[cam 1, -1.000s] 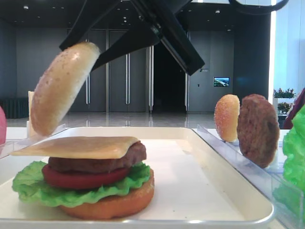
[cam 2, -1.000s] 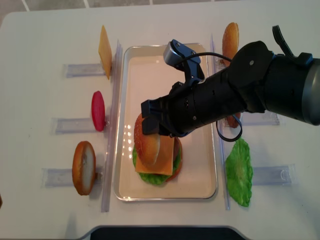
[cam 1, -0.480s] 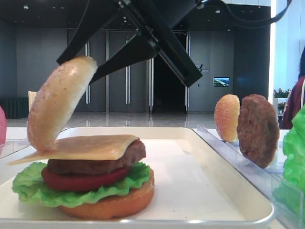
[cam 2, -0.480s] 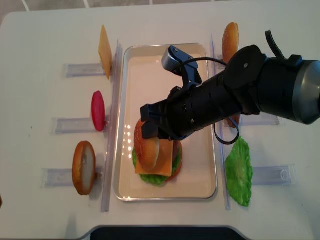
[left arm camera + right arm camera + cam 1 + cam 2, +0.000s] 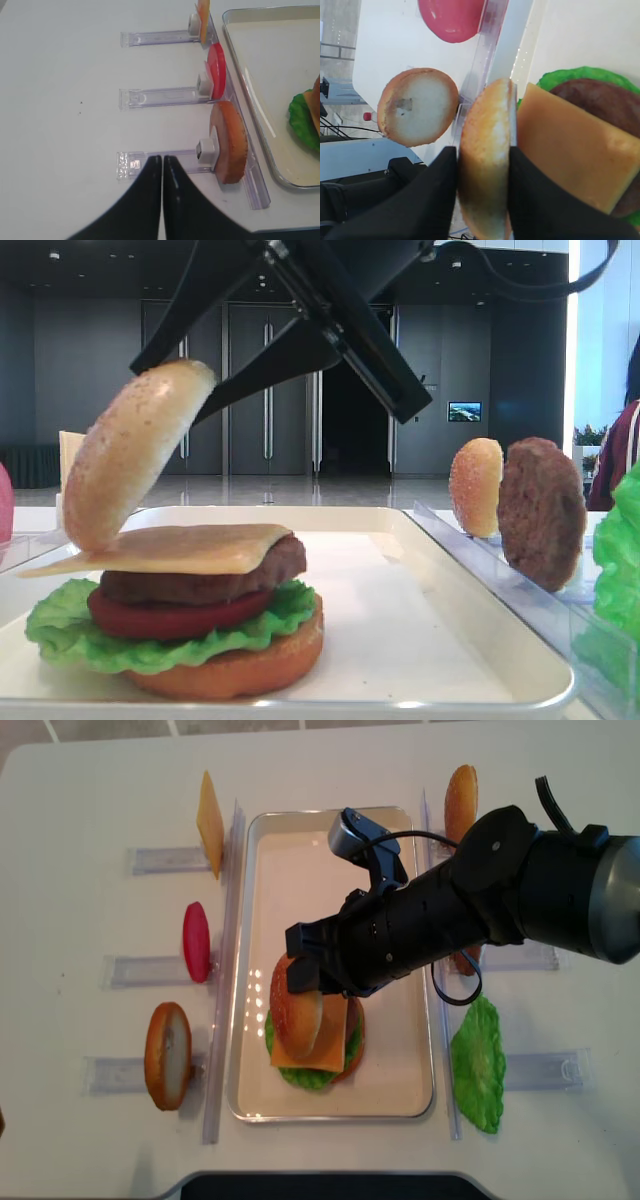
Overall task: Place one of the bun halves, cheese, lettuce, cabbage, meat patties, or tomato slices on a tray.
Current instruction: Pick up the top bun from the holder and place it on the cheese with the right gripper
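Observation:
My right gripper (image 5: 483, 150) is shut on a speckled bun half (image 5: 486, 165), one black finger on each face. The bun half (image 5: 135, 450) hangs tilted, its lower edge touching the left end of the cheese (image 5: 175, 548). The cheese tops a stack of meat patty (image 5: 205, 580), tomato slice (image 5: 170, 615), lettuce (image 5: 150, 645) and flat bun base (image 5: 235, 668) on the white tray (image 5: 420, 580). From above, the right gripper (image 5: 305, 975) reaches over the tray (image 5: 290, 880). My left gripper (image 5: 162, 158) is shut and empty over the table, left of a racked bun (image 5: 229, 142).
Clear holder racks flank the tray. On the left stand a cheese slice (image 5: 209, 823), a tomato slice (image 5: 196, 941) and a bun (image 5: 167, 1055). On the right are a bun (image 5: 476, 487), a patty (image 5: 541, 512) and a lettuce leaf (image 5: 478, 1065).
The right gripper lowered the bun half onto the cheese's left end, tipping the slice down, then eased slightly up and right. The left gripper shows no movement.

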Robot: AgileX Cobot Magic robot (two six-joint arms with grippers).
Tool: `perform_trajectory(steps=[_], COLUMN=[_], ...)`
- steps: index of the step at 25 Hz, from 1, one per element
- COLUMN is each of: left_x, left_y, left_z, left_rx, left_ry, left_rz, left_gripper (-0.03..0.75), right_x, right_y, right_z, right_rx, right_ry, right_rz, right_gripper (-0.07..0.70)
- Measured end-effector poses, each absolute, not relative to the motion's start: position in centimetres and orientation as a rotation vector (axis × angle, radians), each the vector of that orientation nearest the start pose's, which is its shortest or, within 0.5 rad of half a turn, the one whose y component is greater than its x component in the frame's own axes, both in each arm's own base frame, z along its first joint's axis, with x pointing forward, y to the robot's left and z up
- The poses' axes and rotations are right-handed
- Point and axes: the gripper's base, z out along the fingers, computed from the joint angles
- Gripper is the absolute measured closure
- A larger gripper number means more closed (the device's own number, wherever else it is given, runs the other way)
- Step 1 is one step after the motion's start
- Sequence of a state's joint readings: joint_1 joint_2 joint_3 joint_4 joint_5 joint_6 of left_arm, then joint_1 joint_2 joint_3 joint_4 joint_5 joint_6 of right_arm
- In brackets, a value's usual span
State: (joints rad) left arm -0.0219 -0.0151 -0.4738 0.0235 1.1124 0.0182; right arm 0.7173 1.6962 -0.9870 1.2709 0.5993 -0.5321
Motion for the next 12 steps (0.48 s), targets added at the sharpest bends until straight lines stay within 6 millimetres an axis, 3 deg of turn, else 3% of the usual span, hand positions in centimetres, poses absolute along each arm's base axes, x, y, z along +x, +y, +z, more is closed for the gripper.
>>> perform_trajectory(steps=[12], left_x=[-0.64], left_y=[0.21], left_z=[26.58], left_rx=[0.041], left_ry=[2.107], left_rz=[0.026], left_gripper=[0.722], right_x=[22.57], right_y=[26.18], right_z=[21.37], right_rx=[-0.363], right_ry=[2.633], right_rz=[1.251], right_gripper=[0.355])
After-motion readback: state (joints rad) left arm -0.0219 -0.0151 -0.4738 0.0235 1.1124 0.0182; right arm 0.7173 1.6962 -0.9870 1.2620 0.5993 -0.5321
